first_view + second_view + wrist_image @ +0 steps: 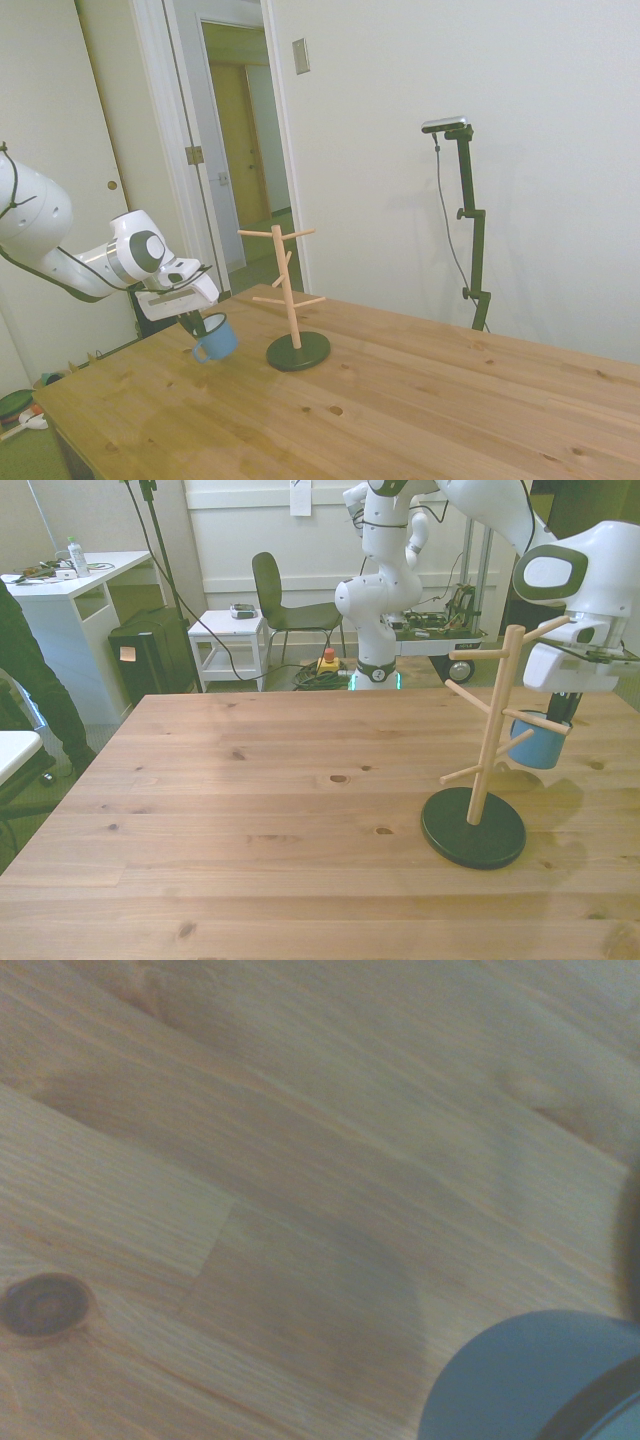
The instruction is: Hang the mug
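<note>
The light-blue mug (216,339) hangs tilted a little above the wooden table (400,410), with my gripper (193,322) shut on its rim. It is just left of the wooden peg stand (289,290) in the side view. In the front view the mug (541,746) shows behind the stand's pegs (492,730), under my gripper (560,710), near the front view's right edge. The wrist view catches only a blurred part of the mug (525,1385) over the bare table boards (250,1160).
The stand's round dark base (473,827) sits on the table at the front view's right. A person (35,685) stands off the table at the front view's left edge. A chair (285,605) and a small white cart (228,640) are behind the table.
</note>
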